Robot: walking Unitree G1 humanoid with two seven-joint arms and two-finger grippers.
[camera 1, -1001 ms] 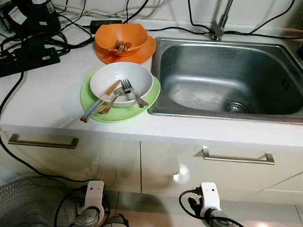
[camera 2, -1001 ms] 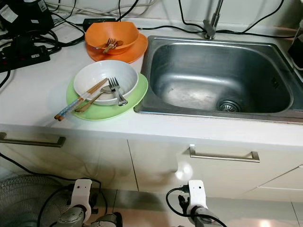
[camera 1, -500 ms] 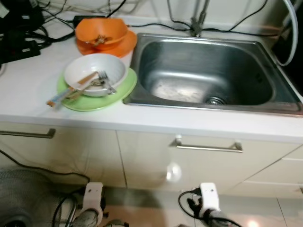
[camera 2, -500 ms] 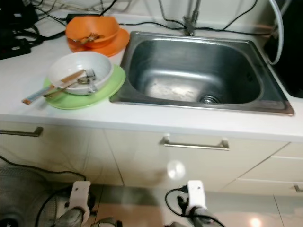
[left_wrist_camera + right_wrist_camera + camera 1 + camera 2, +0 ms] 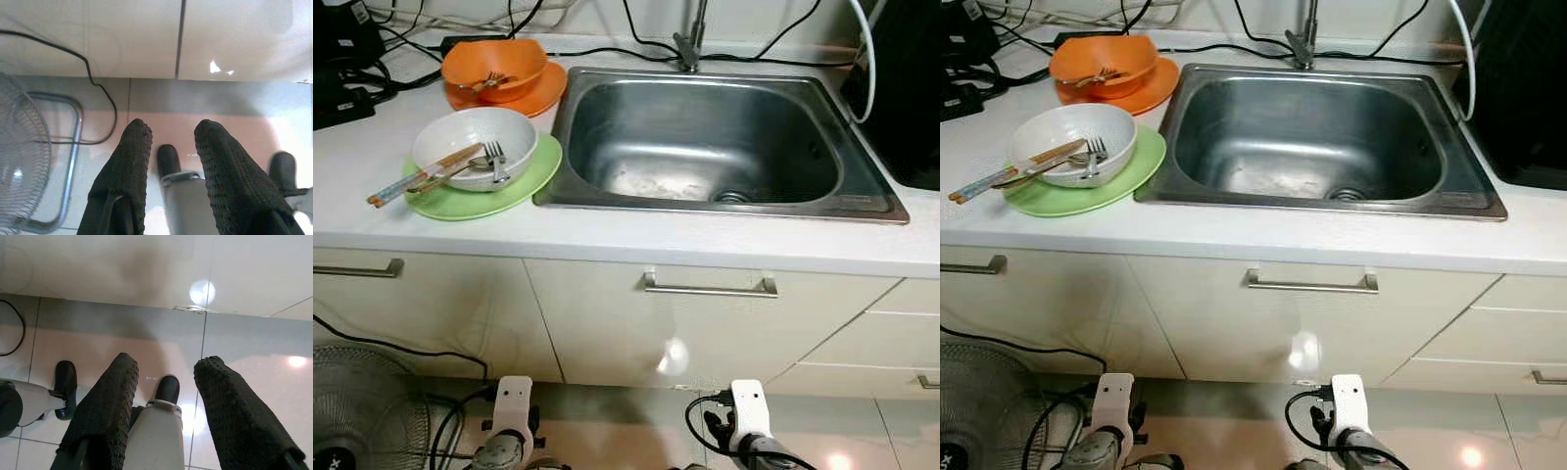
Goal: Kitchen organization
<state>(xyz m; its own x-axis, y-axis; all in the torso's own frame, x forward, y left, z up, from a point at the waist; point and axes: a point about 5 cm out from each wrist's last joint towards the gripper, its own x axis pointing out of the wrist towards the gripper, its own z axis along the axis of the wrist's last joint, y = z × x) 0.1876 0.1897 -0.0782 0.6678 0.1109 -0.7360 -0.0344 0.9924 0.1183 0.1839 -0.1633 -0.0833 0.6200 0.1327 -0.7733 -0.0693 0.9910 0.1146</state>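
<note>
Approach phase. Left gripper [image 5: 171, 142] and right gripper [image 5: 164, 377] hang idle near the floor, fingers spread, empty. Dishes sit left of sink [image 5: 705, 196]: white bowl [image 5: 460, 137] w/ fork and chopsticks on green plate [image 5: 524, 181]; orange bowl [image 5: 494, 61] behind. Recommend squaring up to the dishes before raising an arm.

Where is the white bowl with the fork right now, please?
In the left eye view, the white bowl sits on the green plate, left of the sink, in front of the orange bowl.
</note>
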